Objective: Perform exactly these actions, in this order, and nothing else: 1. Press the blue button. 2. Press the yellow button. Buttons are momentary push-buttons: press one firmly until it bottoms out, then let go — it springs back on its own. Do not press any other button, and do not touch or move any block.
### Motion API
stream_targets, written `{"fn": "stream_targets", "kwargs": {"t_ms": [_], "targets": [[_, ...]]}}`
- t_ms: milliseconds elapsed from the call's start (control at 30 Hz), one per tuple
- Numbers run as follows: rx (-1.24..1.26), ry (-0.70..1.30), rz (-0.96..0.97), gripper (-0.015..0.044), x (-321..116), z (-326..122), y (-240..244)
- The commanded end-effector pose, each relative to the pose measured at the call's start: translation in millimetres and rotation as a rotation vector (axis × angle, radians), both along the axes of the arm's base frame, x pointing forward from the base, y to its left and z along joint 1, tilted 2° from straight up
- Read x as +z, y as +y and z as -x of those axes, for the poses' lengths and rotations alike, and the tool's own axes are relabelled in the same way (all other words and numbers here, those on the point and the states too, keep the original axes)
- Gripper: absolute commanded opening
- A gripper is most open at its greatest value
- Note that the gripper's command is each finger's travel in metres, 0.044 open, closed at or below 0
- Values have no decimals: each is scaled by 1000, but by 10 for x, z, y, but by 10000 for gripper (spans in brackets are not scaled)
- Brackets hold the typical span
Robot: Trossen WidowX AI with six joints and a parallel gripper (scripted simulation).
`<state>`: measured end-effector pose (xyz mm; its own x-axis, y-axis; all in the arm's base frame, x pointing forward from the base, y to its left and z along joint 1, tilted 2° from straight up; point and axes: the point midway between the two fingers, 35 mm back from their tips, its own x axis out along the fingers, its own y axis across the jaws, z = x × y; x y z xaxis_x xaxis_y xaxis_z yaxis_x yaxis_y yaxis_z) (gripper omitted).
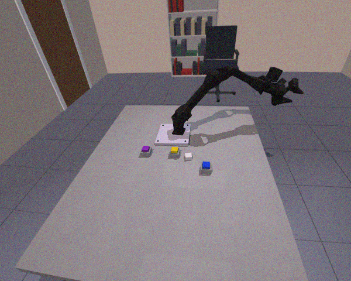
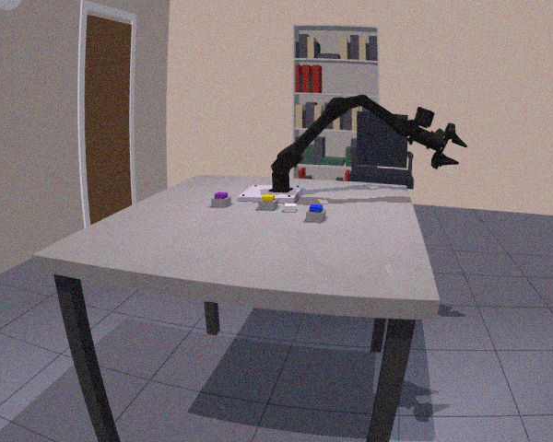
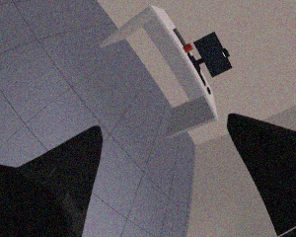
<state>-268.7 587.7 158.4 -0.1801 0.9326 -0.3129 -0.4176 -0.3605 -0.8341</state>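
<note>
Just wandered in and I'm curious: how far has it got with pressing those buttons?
Nothing looks done. The gripper is open and empty, stretched out past the table edge, far from the buttons. The blue button comes first, then the yellow button; neither shows a sign of pressing. The white block between them must stay untouched.

Beige walls, bookshelf [image 2: 335, 99] w/ office chair [image 1: 220, 57].

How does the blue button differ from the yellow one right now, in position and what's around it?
The blue square push-button sits nearer the table's front and right edge; the yellow square push-button sits close to the arm's base plate. A small white block lies beside yellow, apart from blue. Both sit on grey housings, untouched.
</note>
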Motion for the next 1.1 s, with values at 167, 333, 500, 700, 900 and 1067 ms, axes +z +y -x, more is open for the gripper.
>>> {"fn": "stream_targets", "kwargs": {"t_ms": [167,333,500,700,900,1067], "targets": [[-313,196,233,400,-106,-1510,76],[-501,315,339,400,-163,-2276,-78],[-708,449,435,400,-211,-3004,-368],[-982,631,533,400,-253,-3787,-891],[-1289,836,608,400,-269,-4424,-1588],[-1570,1025,648,400,-255,-4803,-2276]]}}
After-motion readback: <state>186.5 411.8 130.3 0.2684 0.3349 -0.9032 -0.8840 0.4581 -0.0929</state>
